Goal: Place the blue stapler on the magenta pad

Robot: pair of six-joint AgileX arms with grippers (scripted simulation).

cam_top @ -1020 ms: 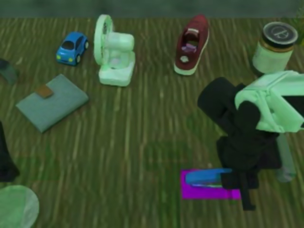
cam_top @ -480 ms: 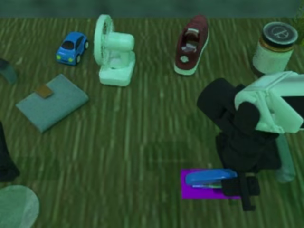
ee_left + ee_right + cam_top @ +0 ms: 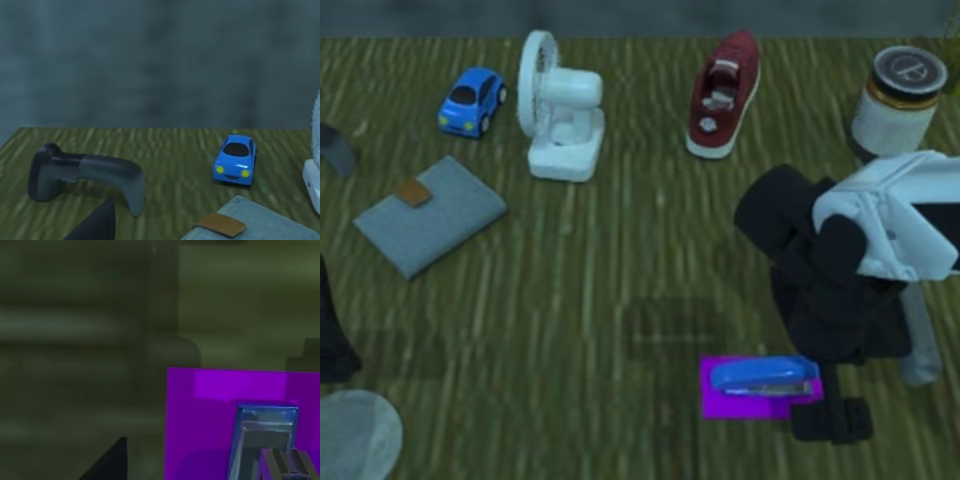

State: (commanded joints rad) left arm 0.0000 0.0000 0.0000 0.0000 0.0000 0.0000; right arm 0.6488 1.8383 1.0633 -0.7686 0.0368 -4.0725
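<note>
No legible text, brand, number or label is shown in any view. A round emblem is seen on the black lid of the jar (image 3: 902, 95), but its mark cannot be read. The brown tab on the pouch (image 3: 430, 213) is blank. The toy car (image 3: 236, 159) carries only yellow headlights and a drawn smile, no lettering. The pad (image 3: 735, 405) and the stapler (image 3: 764, 375) are unmarked.
</note>
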